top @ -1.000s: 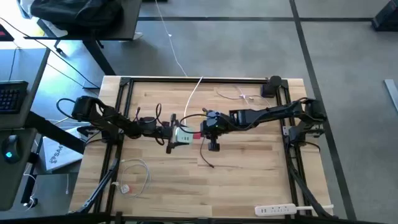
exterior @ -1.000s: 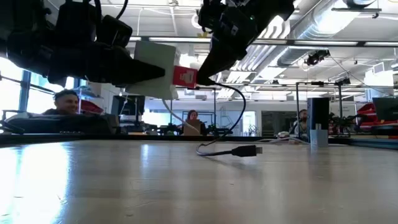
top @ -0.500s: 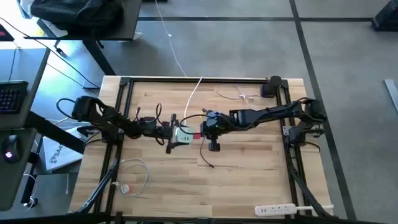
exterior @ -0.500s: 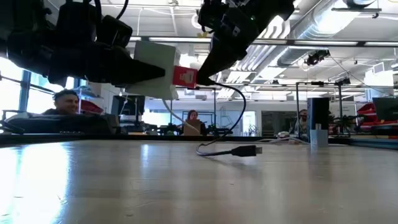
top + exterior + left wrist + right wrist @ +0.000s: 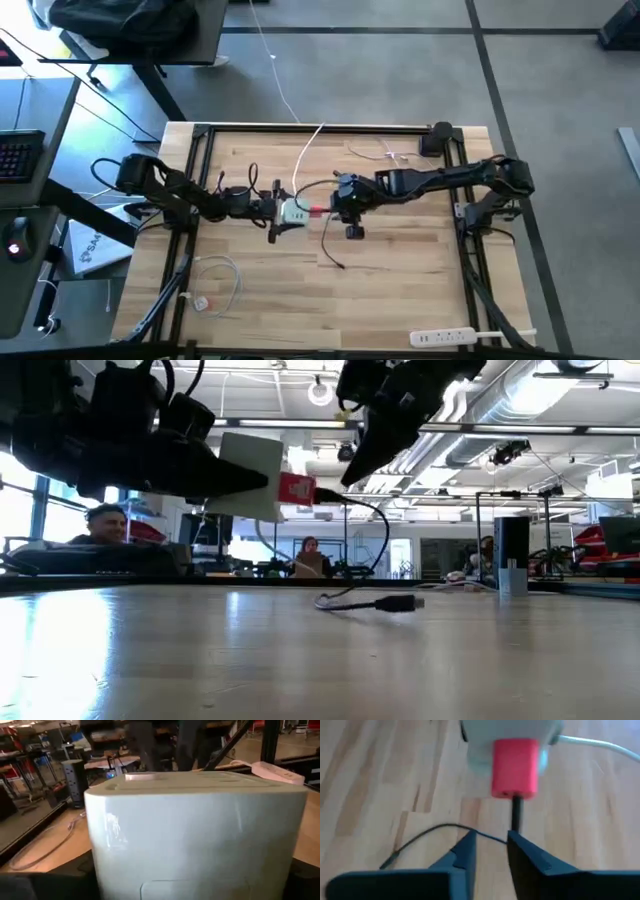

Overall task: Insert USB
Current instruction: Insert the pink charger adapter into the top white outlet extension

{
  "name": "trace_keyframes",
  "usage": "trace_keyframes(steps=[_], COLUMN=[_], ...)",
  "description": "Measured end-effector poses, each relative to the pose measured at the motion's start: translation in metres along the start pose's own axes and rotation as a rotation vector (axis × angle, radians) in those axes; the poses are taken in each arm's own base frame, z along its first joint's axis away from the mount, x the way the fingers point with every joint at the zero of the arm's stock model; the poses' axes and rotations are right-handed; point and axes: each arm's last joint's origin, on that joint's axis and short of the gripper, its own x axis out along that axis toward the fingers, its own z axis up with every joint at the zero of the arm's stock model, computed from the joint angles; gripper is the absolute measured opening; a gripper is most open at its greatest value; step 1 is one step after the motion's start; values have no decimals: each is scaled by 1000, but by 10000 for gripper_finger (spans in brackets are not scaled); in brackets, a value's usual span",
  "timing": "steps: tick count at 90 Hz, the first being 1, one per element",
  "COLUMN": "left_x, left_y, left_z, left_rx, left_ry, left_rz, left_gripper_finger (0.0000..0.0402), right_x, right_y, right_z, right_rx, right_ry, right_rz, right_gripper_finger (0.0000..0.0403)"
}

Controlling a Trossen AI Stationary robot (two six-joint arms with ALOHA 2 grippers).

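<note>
The white charger cube (image 5: 293, 212) hangs above the table's middle, with my left gripper (image 5: 277, 212) shut on it. The red USB plug (image 5: 515, 767) sticks out of the cube's right-hand face (image 5: 297, 488). Its thin black cable (image 5: 380, 525) arcs down to the table. My right gripper (image 5: 491, 847) stands open a little to the right of the plug, fingers pointing at it (image 5: 340, 208). The cable runs past one fingertip. My left gripper holds the charger cube by its left part (image 5: 232, 478), coming level from the table's left. The cube is lifted clear of the table. In the left wrist view the cube (image 5: 195, 835) fills the picture and hides the fingertips. My right gripper: I cannot tell whether a fingertip (image 5: 520, 845) touches the black cable (image 5: 516, 817).
The black cable's loose end (image 5: 395, 602) lies on the wood near the middle. A white cable (image 5: 305, 160) runs from the cube toward the far edge. A coiled white cable (image 5: 218, 275) lies near left, a power strip (image 5: 445, 337) near right, a black box (image 5: 437, 138) far right.
My right gripper has let go of the red plug and drawn back toward the table's right edge, rising slightly. The plug stays in the cube, which my left gripper holds where it was.
</note>
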Motion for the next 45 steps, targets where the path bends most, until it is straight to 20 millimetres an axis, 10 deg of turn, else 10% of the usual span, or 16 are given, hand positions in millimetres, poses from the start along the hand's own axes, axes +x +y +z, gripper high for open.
trace_keyframes(steps=[45], left_x=[33], left_y=[-4], left_z=[-36], left_rx=[-33], left_ry=[1], left_rz=[3], left_gripper_finger=[294], right_x=[-16], right_y=[-11], right_z=[-4], right_rx=[31], right_ry=[-82], right_rz=[-16], right_gripper_finger=[207])
